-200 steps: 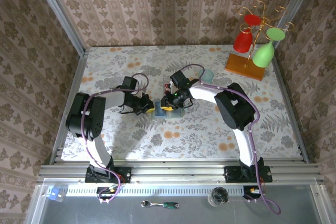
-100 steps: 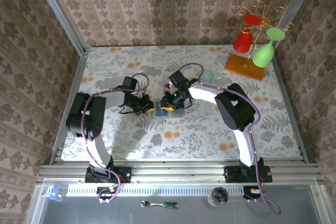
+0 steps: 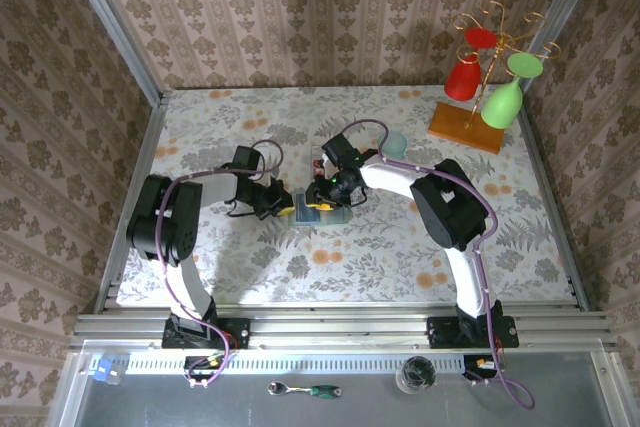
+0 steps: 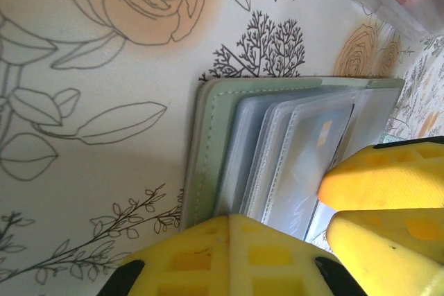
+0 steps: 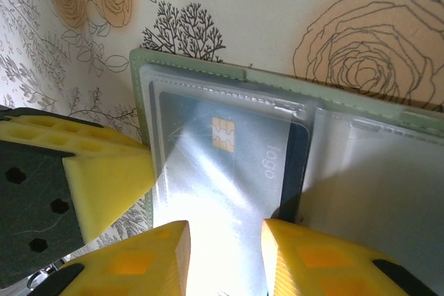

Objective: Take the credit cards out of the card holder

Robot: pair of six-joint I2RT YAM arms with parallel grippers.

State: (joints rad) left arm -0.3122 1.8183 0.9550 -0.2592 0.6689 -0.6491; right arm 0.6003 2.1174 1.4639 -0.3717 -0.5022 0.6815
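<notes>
The card holder lies open and flat in the middle of the table. The left gripper is clenched, with its tip on the holder's left edge. The right gripper is just over the holder, jaws a little apart above a blue card in a clear sleeve. Behind stands a cup, and farther back a rack.

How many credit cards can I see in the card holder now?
1: a dark blue card with a gold chip, in the top clear sleeve of the open card holder. More cards may be hidden in the sleeves beneath.
</notes>
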